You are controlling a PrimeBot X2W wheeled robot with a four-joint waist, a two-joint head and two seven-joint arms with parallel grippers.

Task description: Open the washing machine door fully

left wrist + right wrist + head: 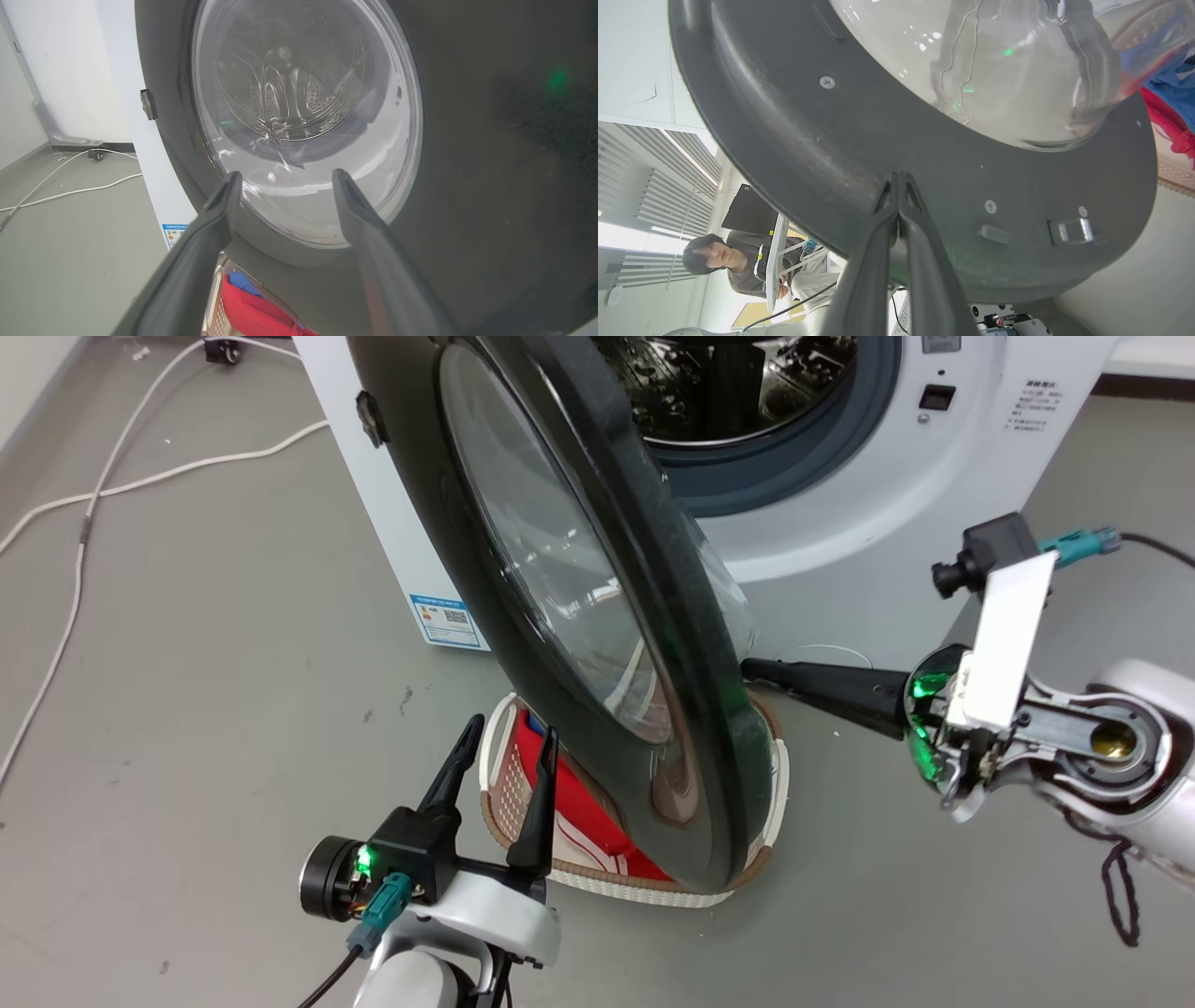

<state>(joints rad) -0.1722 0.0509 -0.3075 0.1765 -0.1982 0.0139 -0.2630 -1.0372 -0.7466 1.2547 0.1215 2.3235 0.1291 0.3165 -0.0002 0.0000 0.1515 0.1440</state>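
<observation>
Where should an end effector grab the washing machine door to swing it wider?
Probably the free rim of the washing machine door, pinched edge-on from the robot's right: its glossy face and domed glass offer nothing to grip, while the rim is thin. The right end effector, shut, touches the inner side there.

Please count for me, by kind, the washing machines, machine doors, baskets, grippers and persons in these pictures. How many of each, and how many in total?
washing machine: 1
washing machine door: 1
laundry basket: 1
grippers: 2, the left gripper and the right gripper
person: 1
total: 6
</observation>
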